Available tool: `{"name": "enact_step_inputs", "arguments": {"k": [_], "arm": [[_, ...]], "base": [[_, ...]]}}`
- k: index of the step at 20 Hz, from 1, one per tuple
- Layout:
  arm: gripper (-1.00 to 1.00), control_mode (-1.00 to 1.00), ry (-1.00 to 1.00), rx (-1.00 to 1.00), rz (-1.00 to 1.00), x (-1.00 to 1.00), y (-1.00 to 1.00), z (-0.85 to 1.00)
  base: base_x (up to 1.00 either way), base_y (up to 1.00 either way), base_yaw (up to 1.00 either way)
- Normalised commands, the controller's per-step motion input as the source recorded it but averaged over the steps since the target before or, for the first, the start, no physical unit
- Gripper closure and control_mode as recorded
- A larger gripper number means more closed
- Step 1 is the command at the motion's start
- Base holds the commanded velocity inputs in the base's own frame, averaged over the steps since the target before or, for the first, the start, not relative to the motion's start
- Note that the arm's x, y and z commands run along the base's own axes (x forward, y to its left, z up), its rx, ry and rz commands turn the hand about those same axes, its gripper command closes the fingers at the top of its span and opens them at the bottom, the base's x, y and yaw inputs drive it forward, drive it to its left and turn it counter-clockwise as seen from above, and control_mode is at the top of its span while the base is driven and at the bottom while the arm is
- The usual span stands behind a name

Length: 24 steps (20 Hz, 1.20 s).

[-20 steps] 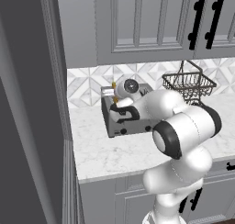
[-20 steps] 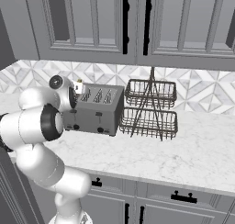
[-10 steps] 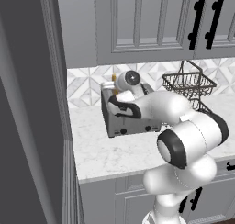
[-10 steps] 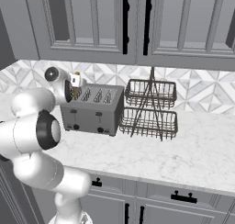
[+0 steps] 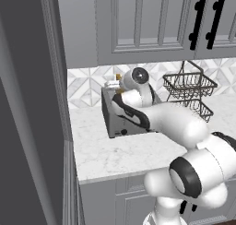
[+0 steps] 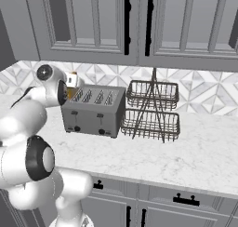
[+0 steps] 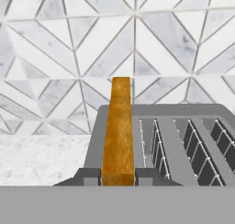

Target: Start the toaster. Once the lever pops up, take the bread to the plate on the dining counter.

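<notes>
My gripper (image 7: 118,179) is shut on the bread (image 7: 119,131), a thin orange-tan slice seen edge-on between the dark fingertips (image 7: 91,177). The slice hangs just above the left rim of the grey four-slot toaster (image 7: 183,140), and its far end stands against the tiled backsplash. In the right base view, the gripper (image 6: 72,80) hovers over the left end of the toaster (image 6: 95,113) with a bit of bread (image 6: 69,93) showing. In the left base view, the arm covers much of the toaster (image 5: 114,121), with the gripper (image 5: 115,81) above it. The plate and the dining counter are out of view.
A two-tier black wire basket (image 6: 151,110) stands right of the toaster on the marble wall counter (image 6: 186,149). Grey upper cabinets (image 6: 125,26) hang close overhead. A tall dark panel (image 5: 27,109) bounds the counter on the left.
The hand has risen a little and shifted toward the toaster's left end with the bread in it. The elbow has dropped lower.
</notes>
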Motion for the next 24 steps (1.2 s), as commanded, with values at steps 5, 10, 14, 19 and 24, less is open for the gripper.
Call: {"name": "enact_step_inputs", "arguments": {"k": [5,10,14,19,24], "arm": [[1.0,-1.0,0.0,0.0,0.02,-0.99,-0.46,0.17],[1.0,-1.0,0.0,0.0,0.01,-0.99,-0.64,0.33],[1.0,-1.0,0.02,0.0,0.0,-1.0,-0.31,0.52],[1.0,-1.0,0.05,0.0,-0.04,-0.99,-0.2,0.39],[1.0,-1.0,0.16,0.0,-0.12,-0.85,-0.14,0.27]], "base": [[0.0,0.0,0.0],[0.0,0.0,0.0],[0.0,0.0,0.0],[0.0,0.0,0.0],[0.0,0.0,0.0]]}}
